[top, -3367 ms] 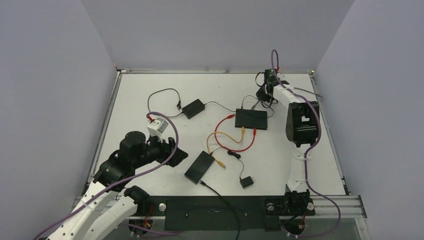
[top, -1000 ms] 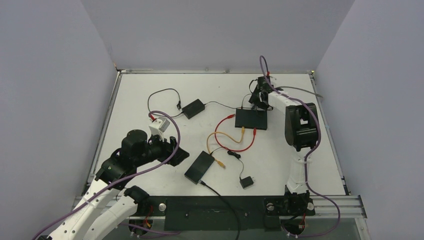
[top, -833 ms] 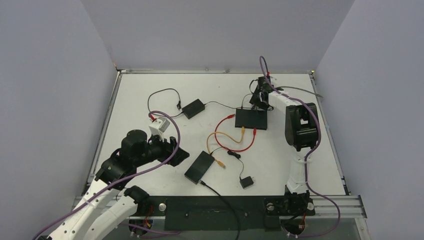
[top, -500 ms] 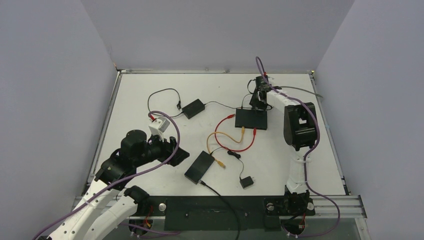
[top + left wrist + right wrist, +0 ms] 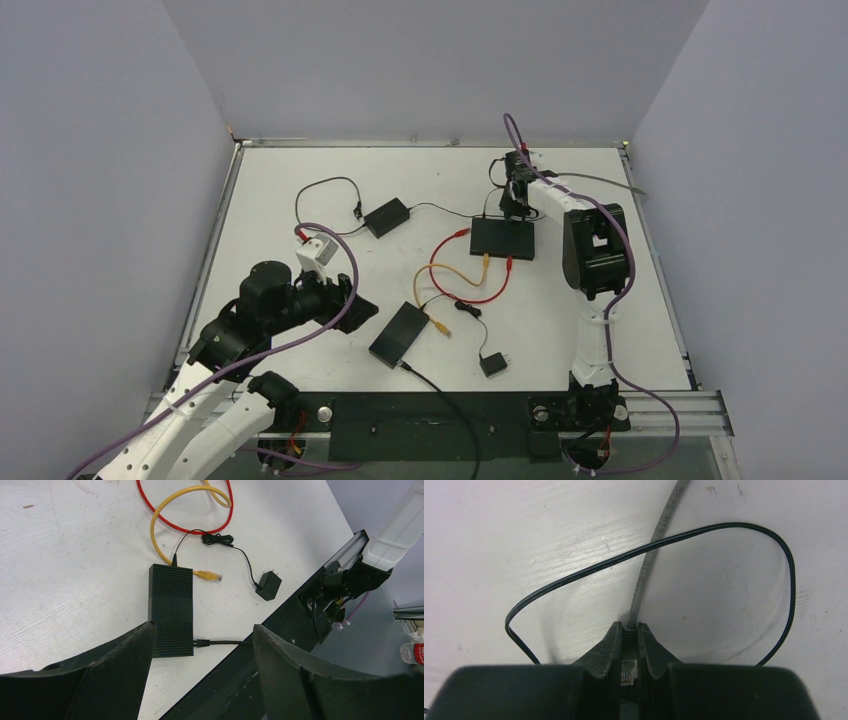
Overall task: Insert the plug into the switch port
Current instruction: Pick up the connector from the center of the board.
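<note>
The switch [image 5: 503,238] is a flat black box at the back right of the table, with red and yellow cables plugged into its near side. Just behind its far edge, my right gripper [image 5: 512,204] points down. In the right wrist view this gripper [image 5: 629,630] is shut on the plug [image 5: 628,667], a clear connector with a grey boot. The grey cable [image 5: 655,542] runs away from the plug over the table. The switch is out of that view. Near the left front, my left gripper [image 5: 347,303] hangs open and empty, as its own view [image 5: 203,627] shows.
A second black box [image 5: 171,610] lies near the front with a loose yellow plug [image 5: 208,574] beside it. A red cable [image 5: 452,270], a small power adapter [image 5: 492,363] and a black brick [image 5: 386,216] lie around. A thin black wire [image 5: 724,527] loops past the plug.
My right gripper has shifted left and nearer to the switch's far edge, and its jaws have stayed closed on the plug. The left arm has stayed put.
</note>
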`<state>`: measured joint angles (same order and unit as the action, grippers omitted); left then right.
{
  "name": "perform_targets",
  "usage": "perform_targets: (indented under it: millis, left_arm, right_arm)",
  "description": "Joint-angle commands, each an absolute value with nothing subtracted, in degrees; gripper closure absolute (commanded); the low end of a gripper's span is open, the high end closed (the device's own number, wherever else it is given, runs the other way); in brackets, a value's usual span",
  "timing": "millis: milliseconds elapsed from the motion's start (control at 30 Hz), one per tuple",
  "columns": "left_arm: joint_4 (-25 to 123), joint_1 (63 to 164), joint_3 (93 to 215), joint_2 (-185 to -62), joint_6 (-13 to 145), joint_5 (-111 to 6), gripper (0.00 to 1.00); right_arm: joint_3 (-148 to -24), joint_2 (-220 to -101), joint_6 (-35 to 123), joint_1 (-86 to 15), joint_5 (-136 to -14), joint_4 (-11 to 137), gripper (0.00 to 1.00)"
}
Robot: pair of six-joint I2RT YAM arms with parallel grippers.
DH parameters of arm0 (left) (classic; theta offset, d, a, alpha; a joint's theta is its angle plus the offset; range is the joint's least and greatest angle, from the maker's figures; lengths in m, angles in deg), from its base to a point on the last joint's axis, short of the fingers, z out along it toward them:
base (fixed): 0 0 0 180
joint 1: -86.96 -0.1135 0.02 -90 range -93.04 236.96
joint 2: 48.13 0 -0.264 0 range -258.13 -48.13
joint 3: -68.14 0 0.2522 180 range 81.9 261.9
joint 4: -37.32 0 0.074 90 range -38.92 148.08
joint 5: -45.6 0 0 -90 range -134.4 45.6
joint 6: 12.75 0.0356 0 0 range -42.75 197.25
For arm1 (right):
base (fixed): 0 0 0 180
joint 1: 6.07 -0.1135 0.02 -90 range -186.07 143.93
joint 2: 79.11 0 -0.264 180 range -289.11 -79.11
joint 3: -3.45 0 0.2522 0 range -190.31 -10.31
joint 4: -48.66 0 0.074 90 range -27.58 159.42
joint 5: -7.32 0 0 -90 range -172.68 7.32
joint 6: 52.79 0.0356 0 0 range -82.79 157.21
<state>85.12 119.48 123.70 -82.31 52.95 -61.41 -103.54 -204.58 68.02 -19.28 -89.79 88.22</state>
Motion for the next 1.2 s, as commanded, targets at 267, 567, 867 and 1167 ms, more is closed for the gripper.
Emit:
perform_targets:
  millis: [267, 567, 867, 1167]
  left_arm:
    - [82.7, 119.3, 124.0, -82.2, 54.0, -62.0, 0.32]
    - [82.7, 119.3, 123.9, -82.4, 53.9, -61.9, 0.32]
    - [82.5, 119.2, 123.9, -82.9, 54.0, -62.4, 0.32]
    - [82.6, 119.3, 124.0, -81.9, 53.9, -61.9, 0.32]
  right_arm:
    - [-107.2, -201.0, 71.9, -19.2, -89.8, 89.6, 1.0]
    - [-109.3, -194.8, 73.4, -18.4, -87.7, 89.7, 1.0]
    - [-98.5, -186.2, 70.6, -20.9, -91.7, 87.6, 1.0]
    - [-89.1, -173.6, 70.6, -23.4, -90.0, 86.0, 1.0]
